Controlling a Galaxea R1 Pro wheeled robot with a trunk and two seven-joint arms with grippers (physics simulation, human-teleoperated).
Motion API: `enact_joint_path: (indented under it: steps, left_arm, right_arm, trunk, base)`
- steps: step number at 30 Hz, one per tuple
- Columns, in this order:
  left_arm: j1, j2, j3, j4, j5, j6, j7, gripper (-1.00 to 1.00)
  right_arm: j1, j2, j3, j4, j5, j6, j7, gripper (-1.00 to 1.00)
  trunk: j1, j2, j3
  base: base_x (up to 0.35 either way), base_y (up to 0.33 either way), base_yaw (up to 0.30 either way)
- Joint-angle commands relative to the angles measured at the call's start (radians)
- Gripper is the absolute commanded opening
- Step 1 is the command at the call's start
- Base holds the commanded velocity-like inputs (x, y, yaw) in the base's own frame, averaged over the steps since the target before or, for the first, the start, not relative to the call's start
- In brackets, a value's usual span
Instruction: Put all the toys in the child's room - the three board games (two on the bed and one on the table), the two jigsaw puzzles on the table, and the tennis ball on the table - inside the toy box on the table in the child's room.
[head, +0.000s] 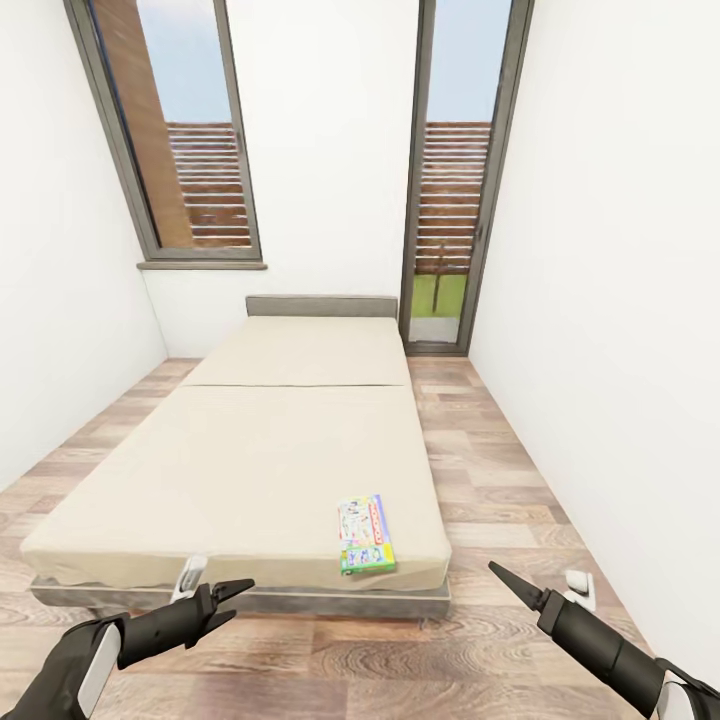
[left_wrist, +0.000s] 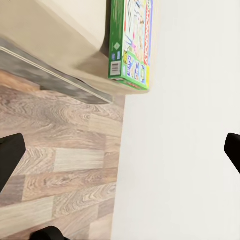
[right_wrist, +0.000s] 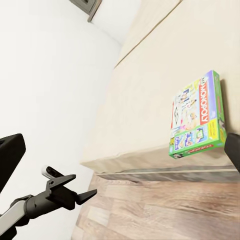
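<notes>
One board game (head: 366, 534), a flat white-green box with a red strip, lies on the beige bed (head: 270, 440) near its front right corner. It also appears in the left wrist view (left_wrist: 131, 40) and in the right wrist view (right_wrist: 197, 117), where the lid reads Monopoly. My left gripper (head: 243, 598) hovers open and empty over the floor, in front of the bed's foot and left of the box. My right gripper (head: 505, 580) hangs open and empty over the floor, right of the bed corner. The left gripper (right_wrist: 80, 189) also shows in the right wrist view.
White walls close in on both sides, the right wall (head: 620, 330) near my right arm. A strip of wood-plank floor (head: 480, 470) runs between bed and right wall. Tall dark-framed windows (head: 450, 180) stand behind the headboard. A small white object (head: 578, 582) is part of my right arm, on its wrist.
</notes>
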Motion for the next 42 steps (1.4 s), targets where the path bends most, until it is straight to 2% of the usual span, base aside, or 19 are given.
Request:
enact_joint_path:
  steps: [1, 42]
  left_arm:
    - [-0.001, 0.000, 0.001, 0.000, 0.000, 0.005, -0.003, 1.00]
    - [-0.001, 0.000, 0.002, 0.000, 0.000, 0.005, -0.004, 1.00]
  right_arm:
    - [-0.001, 0.001, -0.002, 0.000, -0.002, 0.005, 0.002, 1.00]
    - [-0.001, 0.001, -0.002, -0.001, -0.002, 0.003, 0.003, 1.00]
  trunk:
    - [0.000, 0.000, -0.001]
    - [0.000, 0.000, -0.001]
  base:
    - [-0.008, -0.056, 0.000]
    - [-0.001, -0.160, 0.000]
